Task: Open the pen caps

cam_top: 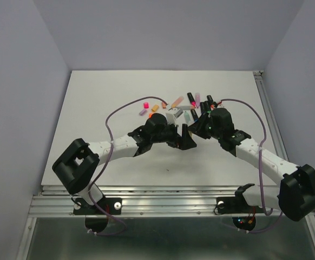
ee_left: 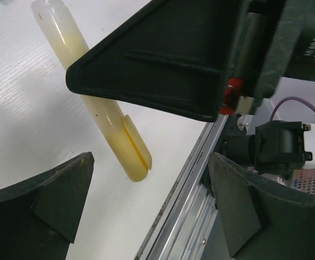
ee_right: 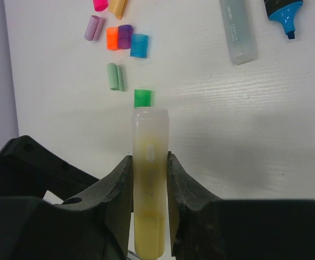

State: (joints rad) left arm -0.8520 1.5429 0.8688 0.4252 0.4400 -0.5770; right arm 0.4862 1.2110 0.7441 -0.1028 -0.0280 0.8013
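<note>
1. The left gripper (ee_left: 151,173) hangs over the middle of the white table (cam_top: 92,162). Its jaws are spread wide and it grasps nothing.
2. The clip-ridged end of a pale yellow highlighter (ee_left: 100,116) reaches into the gap between those open fingers (ee_left: 44,206). In the left wrist view it stands apart from both.
3. The right gripper (ee_right: 150,187), just right of the left one, is clenched on the barrel of that highlighter. One finger presses each side, and the frosted end points away towards the far edge.
4. Just beyond the frosted end a green cap (ee_right: 142,98) lies loose on the table. A mint cap (ee_right: 115,76) lies a little farther and to the left.
5. Farther on, an orange cap (ee_right: 112,38), a purple cap (ee_right: 125,36) and a blue cap (ee_right: 139,45) sit side by side in a row. A lilac cap (ee_right: 94,28) is near their left.
6. Nearest the far edge a pink cap (ee_right: 99,4) and a yellow-orange cap (ee_right: 117,6) are cut off by the edge of the right wrist view.
7. To the right lie a grey-green pen barrel (ee_right: 237,32) and a black highlighter (ee_right: 283,13) with its blue tip bare.
</note>
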